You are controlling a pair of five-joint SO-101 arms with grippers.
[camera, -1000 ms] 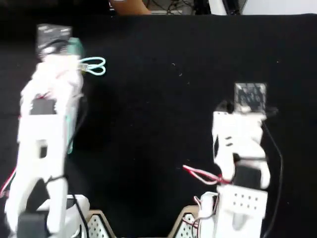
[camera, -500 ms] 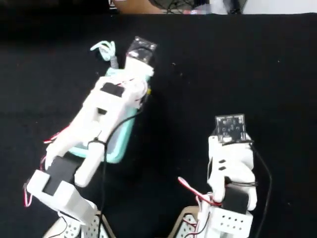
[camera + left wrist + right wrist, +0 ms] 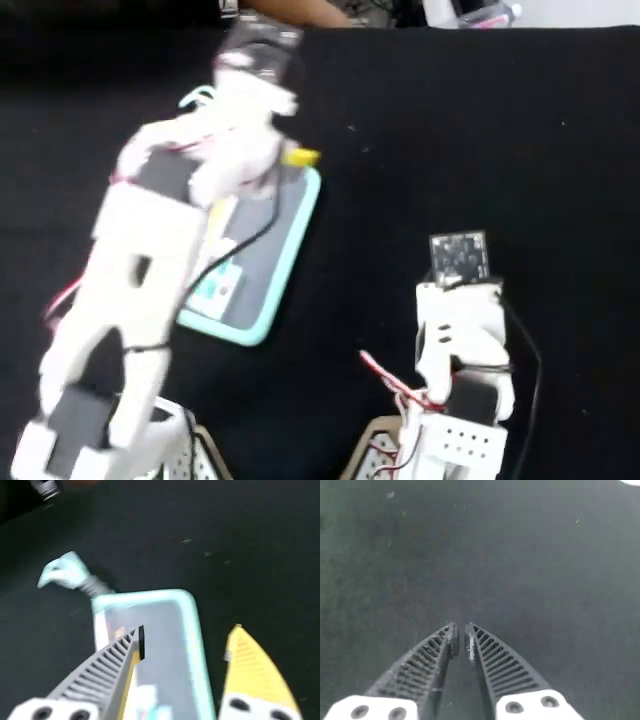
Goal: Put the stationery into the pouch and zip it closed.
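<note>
The pouch (image 3: 268,258), grey with a teal border, lies flat at the table's left centre. Pale and teal items (image 3: 218,285) show through its face. Its teal zipper pull (image 3: 195,97) sticks out at the far end, also seen as the pull (image 3: 65,572) in the left wrist view. My left gripper (image 3: 189,630) hovers open over the pouch's (image 3: 165,630) far end, its yellow finger (image 3: 300,156) just past the pouch's corner and nothing between the fingers. My right gripper (image 3: 459,631) is shut and empty over bare black cloth, near its base.
The table is covered with black cloth (image 3: 480,130). The left arm (image 3: 140,270) overhangs the pouch's left side. The right arm (image 3: 458,330) is folded back at the front right. Cables and small objects lie beyond the table's far edge.
The left arm swung from the far left toward the centre and the pouch shifted right with it, its face now uncovered. The right arm drew back toward its base.
</note>
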